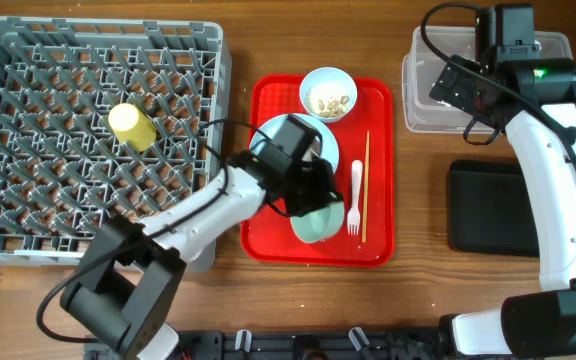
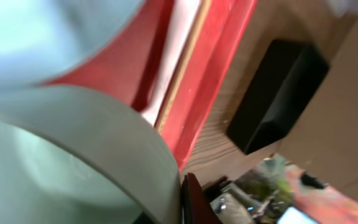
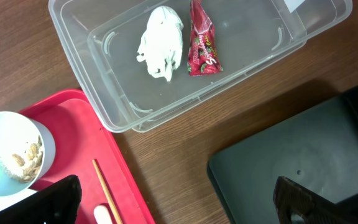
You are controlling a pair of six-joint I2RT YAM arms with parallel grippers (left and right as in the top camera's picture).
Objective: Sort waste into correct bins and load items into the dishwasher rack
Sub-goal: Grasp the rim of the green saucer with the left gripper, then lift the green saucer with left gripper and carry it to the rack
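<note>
Over on the red tray (image 1: pixel 268 230), the left gripper (image 1: pixel 306 195) is clamped down tight on the rim of the mint bowl (image 1: pixel 320 225). The left wrist view is partly bowl wall, with one dark finger (image 2: pixel 188 199) tucked against the lip. My read is that this is the pick-up for the dishwasher rack (image 1: pixel 28 250).

To do it well, I'd lift straight up first. The fork (image 1: pixel 355 200) sits just beside the bowl, with the chopsticks (image 1: pixel 365 180) right after it, and the blue plate (image 1: pixel 323 140) is up against the bowl's far side. Any sideways drag could sweep those around. A rim pinch lets a bowl swing too, so go slow, clear the tray lip, then carry it left. Set it on open pegs away from the yellow cup (image 1: pixel 131 126), which already lies in the rack.

The right gripper (image 3: pixel 179 205) is spread as wide as it goes and holds nothing. It hangs above the worktop near the clear tub (image 3: pixel 241 68). The white tissue (image 3: pixel 160 42) and the red wrapper (image 3: pixel 201 43) lie in that tub, side by side.

The food scraps (image 1: pixel 330 100) are in the white bowl (image 1: pixel 328 78) at the back of the tray, so that sorting isn't done yet. Nothing lies on the black tray (image 1: pixel 488 205).
</note>
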